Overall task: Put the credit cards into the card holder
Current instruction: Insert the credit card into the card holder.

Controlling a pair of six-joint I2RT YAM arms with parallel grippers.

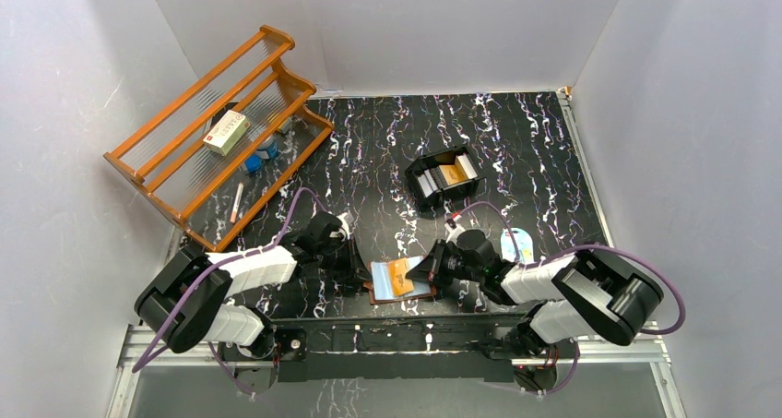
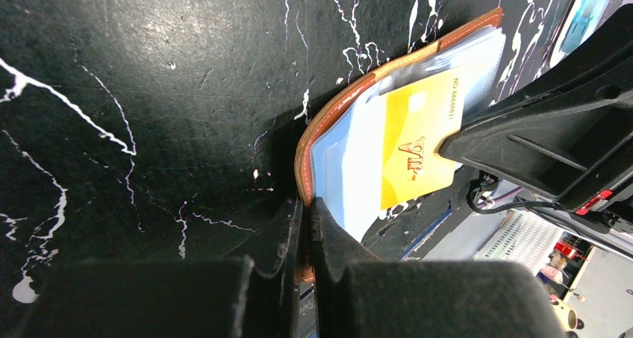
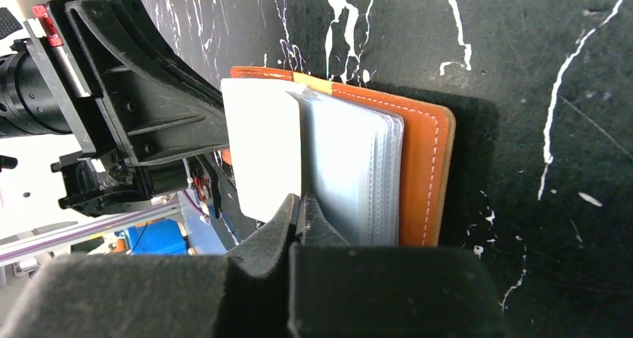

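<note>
Gold card [image 2: 418,140] against open card holder's [image 2: 328,114] clear sleeves [image 2: 347,166]

A brown leather fold-over card holder [image 2: 351,159] is spread open, pale-blue sleeves exposed; a yellow-gold plastic VIP card [image 2: 418,140] is laid across them.

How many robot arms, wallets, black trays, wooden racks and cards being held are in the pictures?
Robot arms: 2, the left arm and the right arm
Brown card holder: 1
Black tray: 1
Wooden rack: 1
Held card, the gold VIP card: 1
Total: 6
</note>
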